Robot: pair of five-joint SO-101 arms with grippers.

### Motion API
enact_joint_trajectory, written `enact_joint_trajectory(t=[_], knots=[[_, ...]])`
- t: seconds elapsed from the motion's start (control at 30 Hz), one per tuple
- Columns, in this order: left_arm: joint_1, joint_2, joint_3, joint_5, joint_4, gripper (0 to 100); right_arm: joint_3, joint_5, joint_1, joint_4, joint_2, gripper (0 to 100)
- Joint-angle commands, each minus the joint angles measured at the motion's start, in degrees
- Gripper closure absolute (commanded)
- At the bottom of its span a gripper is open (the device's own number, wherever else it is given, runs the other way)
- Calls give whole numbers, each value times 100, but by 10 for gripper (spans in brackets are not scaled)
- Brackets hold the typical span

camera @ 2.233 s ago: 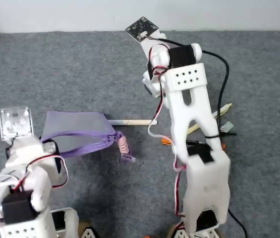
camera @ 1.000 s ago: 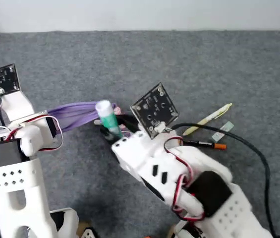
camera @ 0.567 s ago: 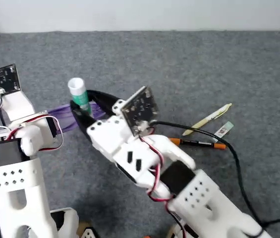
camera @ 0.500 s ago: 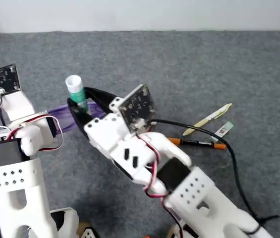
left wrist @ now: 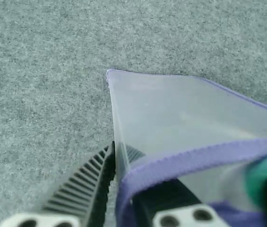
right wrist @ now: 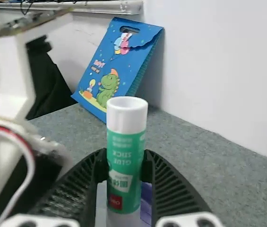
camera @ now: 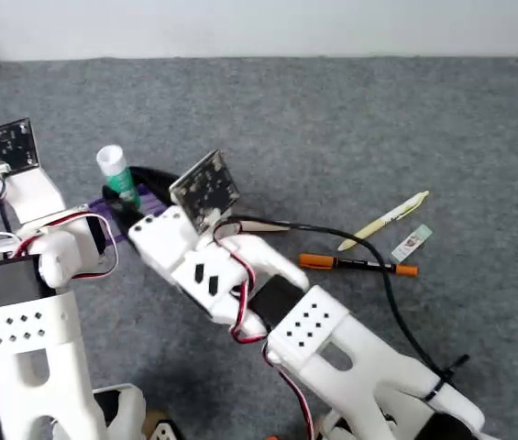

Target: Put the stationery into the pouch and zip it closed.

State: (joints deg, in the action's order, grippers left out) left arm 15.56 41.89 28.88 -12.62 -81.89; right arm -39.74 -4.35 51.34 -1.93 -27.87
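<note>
Green glue stick with a white cap (right wrist: 126, 137) stands upright in the right claw (right wrist: 124, 163), whose black ribbed fingers grip its lower body from both sides. From above, the stick (camera: 116, 176) sits over the near end of the translucent plastic pouch with purple zip edging (left wrist: 180, 118). The pouch is held above the grey felt-covered table (camera: 332, 110). The left claw (left wrist: 122, 156) is closed down on one purple-edged lip and holds that wall up so the mouth gapes. Whether the stick's base has passed the rim is hard to tell. The left wrist view catches only a green blur beside the edging.

The step in hand looks like the drop-in. To do it well, the base should go down between the two purple lips rather than onto either one, since pressing on the zip edge could drag the thin wall out of the left claw's pinch. Tilting the stick toward the closed far end would let it slide in lengthwise instead of standing in the mouth. The right fingers should part only once most of the green body is below the rim. The left claw should hold steady until then.

An orange pen (camera: 358, 264) and a pale yellow pen (camera: 385, 219) lie well apart from the pouch, not yet packed.
</note>
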Motion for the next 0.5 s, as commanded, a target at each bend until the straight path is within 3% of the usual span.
enact_joint_trajectory(t=[0.0,0.3,0.47], knots=[[-26,-18,-268,-62,-26,987,-62,53,57,558,84,990],[-26,-18,-277,-62,-105,987,-993,105,48,664,-523,987],[-26,-18,-277,-62,-105,987,-1169,316,84,-409,-1121,911]])
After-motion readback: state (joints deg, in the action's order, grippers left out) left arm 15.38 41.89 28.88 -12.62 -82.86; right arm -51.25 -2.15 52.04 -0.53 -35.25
